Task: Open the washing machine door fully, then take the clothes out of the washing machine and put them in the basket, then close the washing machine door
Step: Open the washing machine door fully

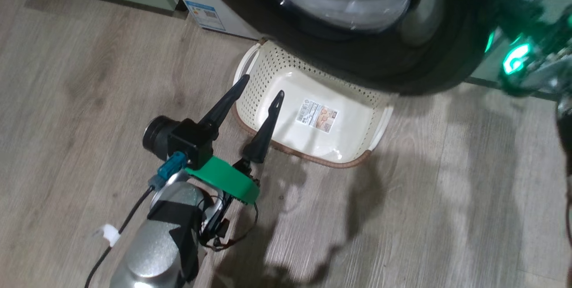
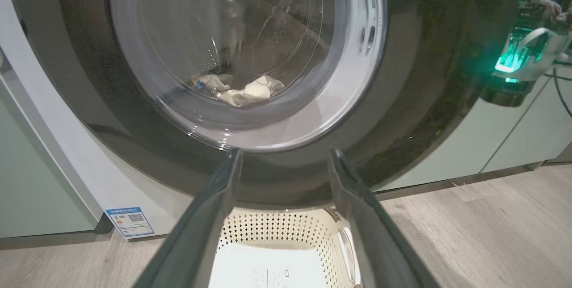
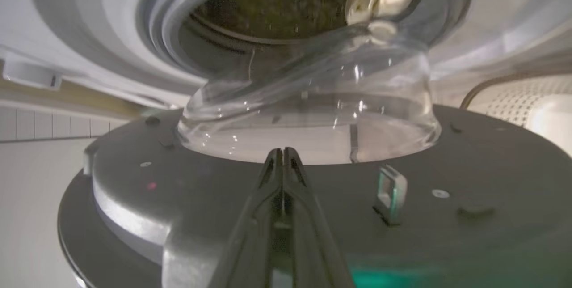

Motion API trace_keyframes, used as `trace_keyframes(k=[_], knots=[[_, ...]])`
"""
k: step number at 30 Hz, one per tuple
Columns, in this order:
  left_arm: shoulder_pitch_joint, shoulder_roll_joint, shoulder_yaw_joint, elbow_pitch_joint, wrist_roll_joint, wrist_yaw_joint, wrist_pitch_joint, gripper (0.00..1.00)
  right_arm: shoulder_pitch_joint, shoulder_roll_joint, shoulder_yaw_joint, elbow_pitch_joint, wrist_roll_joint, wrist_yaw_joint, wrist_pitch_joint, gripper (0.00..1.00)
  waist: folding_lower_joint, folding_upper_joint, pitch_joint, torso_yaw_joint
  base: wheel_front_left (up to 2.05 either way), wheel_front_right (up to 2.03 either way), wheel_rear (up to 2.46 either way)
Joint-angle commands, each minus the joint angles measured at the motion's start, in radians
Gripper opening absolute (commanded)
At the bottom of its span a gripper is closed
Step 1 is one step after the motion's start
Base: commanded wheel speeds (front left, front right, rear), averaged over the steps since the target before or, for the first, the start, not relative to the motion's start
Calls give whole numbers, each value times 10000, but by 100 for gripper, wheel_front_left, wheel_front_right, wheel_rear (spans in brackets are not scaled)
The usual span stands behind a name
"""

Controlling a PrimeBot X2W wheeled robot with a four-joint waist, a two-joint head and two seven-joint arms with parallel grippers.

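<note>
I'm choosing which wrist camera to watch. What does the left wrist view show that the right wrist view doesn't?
Left wrist: clothes behind the door glass, open left fingers, blue sticker. Right wrist: the door's inner face with its latch, the drum's grey ring, shut right fingers. Both: the door and basket.
</note>
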Motion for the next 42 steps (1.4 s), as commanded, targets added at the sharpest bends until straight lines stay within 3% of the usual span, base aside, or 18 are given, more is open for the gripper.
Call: trace_keyframes(k=[1,19,34,42], knots=[[-4,138,343,-291,24,19,-59,100,30,237,167,-501,94,37,151,0,1,-1,-41,-31,0,0,0],[454,137,628,-42,163,-38,-59,100,2133,632,1636,-2219,807,37,844,0,1,-1,-761,-379,0,0,0],[873,137,709,186,195,-52,-59,100,3212,664,3347,-2893,1953,37,353,0,1,-1,-1449,-486,0,0,0],[1003,137,730,173,172,-23,-59,100,3433,665,3749,-2957,2238,37,-53,0,1,-1,-1630,-529,0,0,0]])
